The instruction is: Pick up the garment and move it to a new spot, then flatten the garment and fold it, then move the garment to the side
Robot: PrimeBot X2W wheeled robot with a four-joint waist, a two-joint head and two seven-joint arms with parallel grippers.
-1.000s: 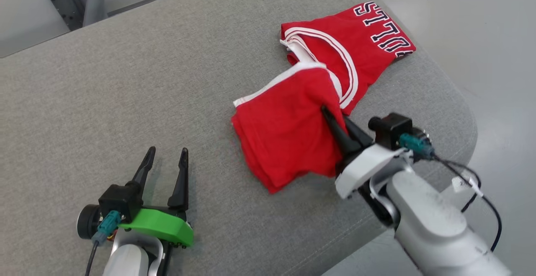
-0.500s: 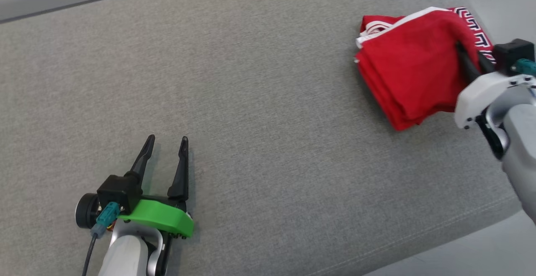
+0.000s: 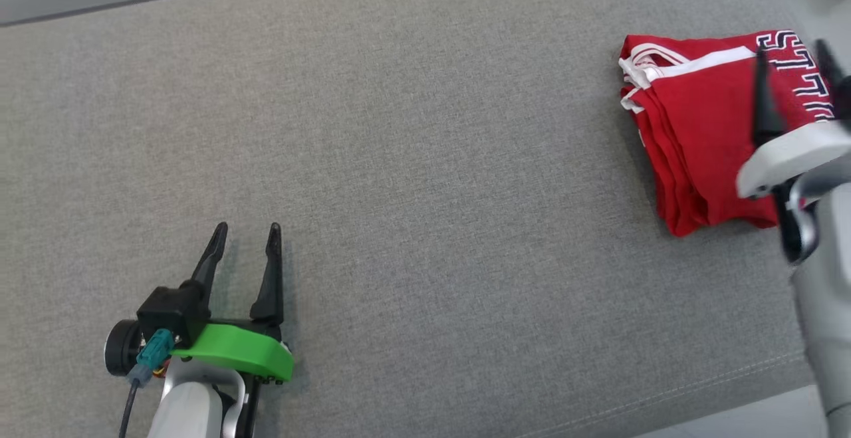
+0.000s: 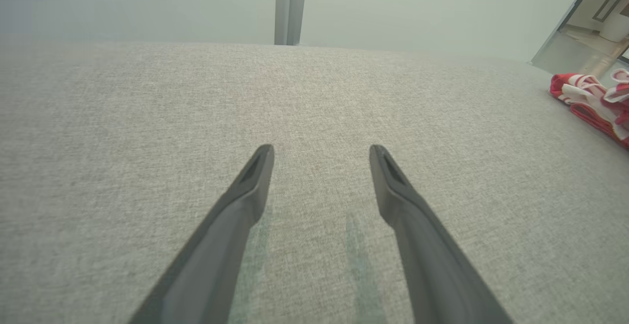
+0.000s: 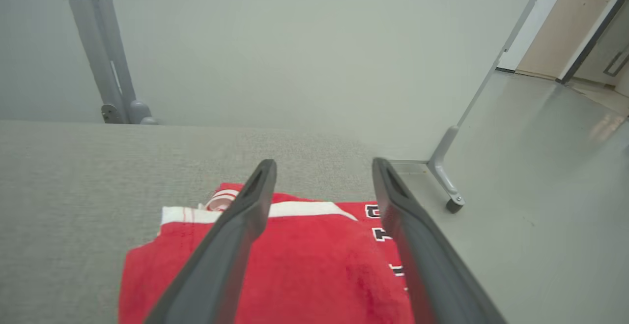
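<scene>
Left gripper: fingers spread, nothing between them, poised low over bare grey fabric surface; left wrist view confirms the gap is clear. Garment sits well off to this hand's right, far out of its reach

Right gripper: released, fingers parted, holding nothing. Right wrist view shows the red garment directly under and between the two fingers. The fingers hang clear above the cloth

Garment: red jersey, white trim, dark lettering, lying as a compact folded stack. Stacked layer edges show on the side toward the left hand. White trim band crosses just short of the right fingertips; lettering runs along that hand's outer finger. Beyond the fingertips the surface ends, then floor

Judgement, stage: folded and set toward the side; last step looks done or nearly so

Judgement, handling:
- light, limp knit, no stiffness of its own
- layers likely to slide on each other, so the fold will open if only the top sheet is lifted
- not fragile; firm pinch is fine

Judgement, grasp point: the thick folded edge nearest the right wrist, one finger slid under the whole stack, closing through all layers. Avoid the loose trim end beyond the fingertips
</scene>
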